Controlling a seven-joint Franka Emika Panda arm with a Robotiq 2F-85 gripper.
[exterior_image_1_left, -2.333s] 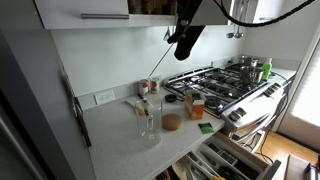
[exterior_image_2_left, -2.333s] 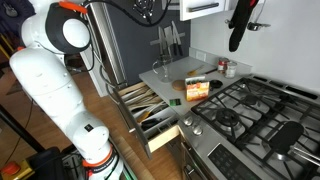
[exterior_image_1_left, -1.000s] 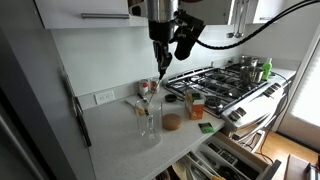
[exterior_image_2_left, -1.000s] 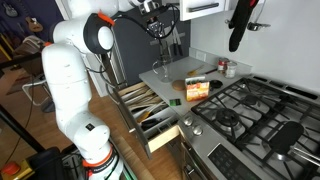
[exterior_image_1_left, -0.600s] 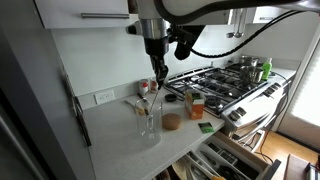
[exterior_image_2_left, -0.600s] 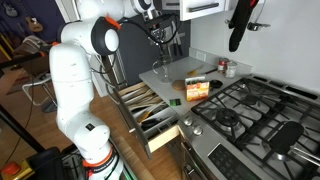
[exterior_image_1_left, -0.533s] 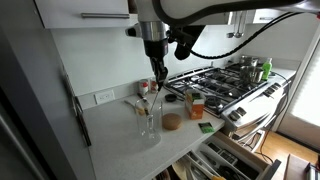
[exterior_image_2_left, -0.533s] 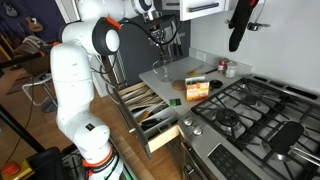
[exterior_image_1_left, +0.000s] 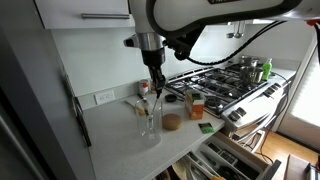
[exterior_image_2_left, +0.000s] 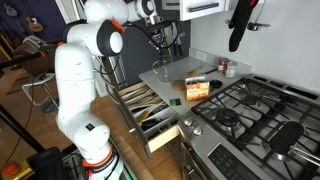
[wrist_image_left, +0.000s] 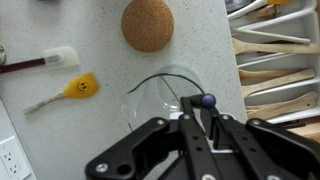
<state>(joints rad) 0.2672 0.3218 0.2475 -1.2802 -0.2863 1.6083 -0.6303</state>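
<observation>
Arm: in both exterior views it reaches in from above with the wrist turned straight down, so the end effector (exterior_image_1_left: 157, 81) (exterior_image_2_left: 158, 58) hangs vertical over the surface (exterior_image_1_left: 118, 138). In the wrist view the end effector (wrist_image_left: 200, 114) fills the lower edge. Markings: the yellow spoon (wrist_image_left: 72, 89) bears a smiley face. The box (exterior_image_1_left: 196, 105) has orange and dark print too small to read. End effector: the fingers are drawn close together and pinch a thin rod (wrist_image_left: 207, 101), with a dark blue ball showing at the fingertips. Glass (exterior_image_1_left: 148, 120) (wrist_image_left: 165, 92): clear and upright, directly beneath the end effector. The rod points down into its mouth; whether they touch cannot be told. Cork disc (wrist_image_left: 148, 24) (exterior_image_1_left: 172, 122): flat on the surface just beside the glass, on the stove (exterior_image_1_left: 222, 82) side of the end effector. Spoon and a white-headed spatula (wrist_image_left: 55, 58): lying apart from the glass, on the wall side, near the outlet (exterior_image_1_left: 104, 97). Drawer (wrist_image_left: 275, 60): open below the surface edge, opposite the wall side, holding wooden utensils.
</observation>
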